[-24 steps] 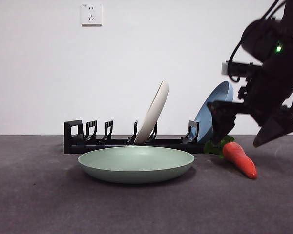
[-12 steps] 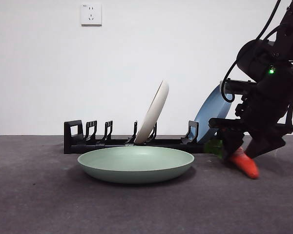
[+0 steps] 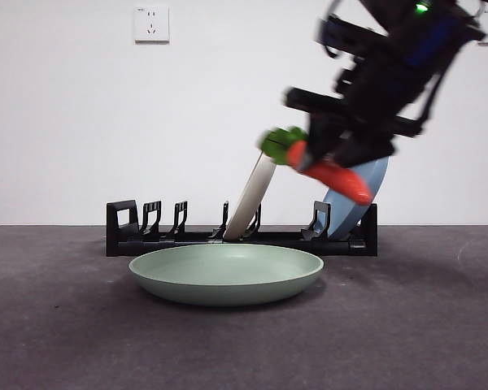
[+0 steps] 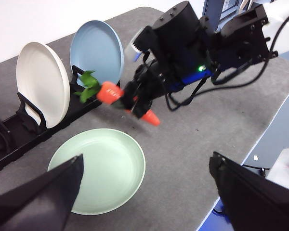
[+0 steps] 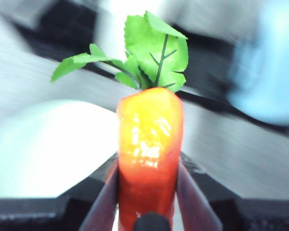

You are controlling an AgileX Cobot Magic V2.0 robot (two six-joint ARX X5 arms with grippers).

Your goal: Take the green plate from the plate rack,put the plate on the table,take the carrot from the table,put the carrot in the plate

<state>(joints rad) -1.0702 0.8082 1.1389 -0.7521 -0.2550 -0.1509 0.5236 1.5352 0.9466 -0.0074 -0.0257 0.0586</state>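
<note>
The pale green plate (image 3: 226, 272) lies flat on the table (image 3: 65, 341) in front of the black plate rack (image 3: 179, 237); it also shows in the left wrist view (image 4: 103, 168). My right gripper (image 3: 329, 158) is shut on the orange carrot (image 3: 329, 173) and holds it in the air above the plate's right side, leaves pointing left. The right wrist view shows the carrot (image 5: 149, 144) clamped between the jaws. In the left wrist view the carrot (image 4: 116, 95) hangs above the table beside the plate. My left gripper (image 4: 144, 192) is open, high above the table and empty.
A cream-white plate (image 3: 254, 185) and a blue plate (image 3: 359, 199) stand upright in the rack's slots, right behind the raised carrot. A wall socket (image 3: 151, 23) is on the white wall. The table's edge (image 4: 260, 139) runs near the right arm.
My right gripper closed on the carrot at the table's right, lifted it and carried it up and left toward the green plate. The plate and rack have not moved.
</note>
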